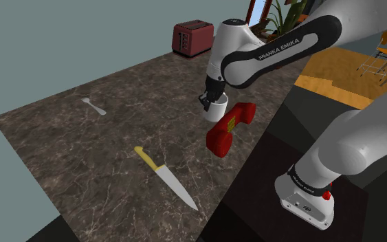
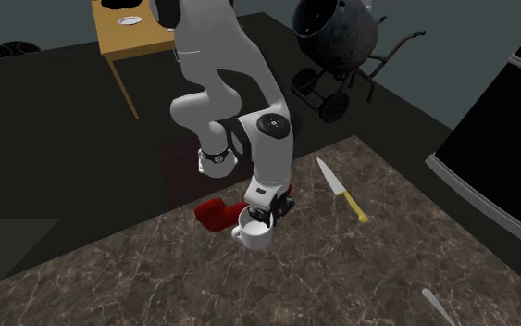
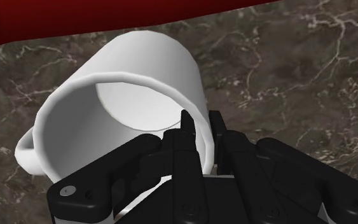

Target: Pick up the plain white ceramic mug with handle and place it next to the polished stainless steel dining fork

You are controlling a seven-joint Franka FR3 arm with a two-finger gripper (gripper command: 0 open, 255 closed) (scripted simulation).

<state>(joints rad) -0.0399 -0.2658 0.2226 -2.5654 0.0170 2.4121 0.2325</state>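
The white mug [image 1: 216,109] with a handle sits in my black gripper [image 1: 210,100], beside a red object. In the wrist view my gripper [image 3: 203,130] is shut on the mug [image 3: 123,95]: one finger stands inside the rim, the other outside the wall. Its handle [image 3: 23,149] sticks out on the side away from the fingers. The second exterior view has the mug [image 2: 255,231] hanging under the hand, close over the dark marbled counter; whether it touches I cannot tell. The silvery fork [image 1: 94,106] lies far off toward the shoulder view's left, and it also appears near the counter's edge [image 2: 437,306].
A red object [image 1: 229,127] lies right beside the mug near the counter's edge. A knife [image 1: 164,177] with a yellow handle lies nearer the front. A red toaster [image 1: 192,37] stands at the back. A dark wheeled cart [image 2: 337,46] stands on the floor.
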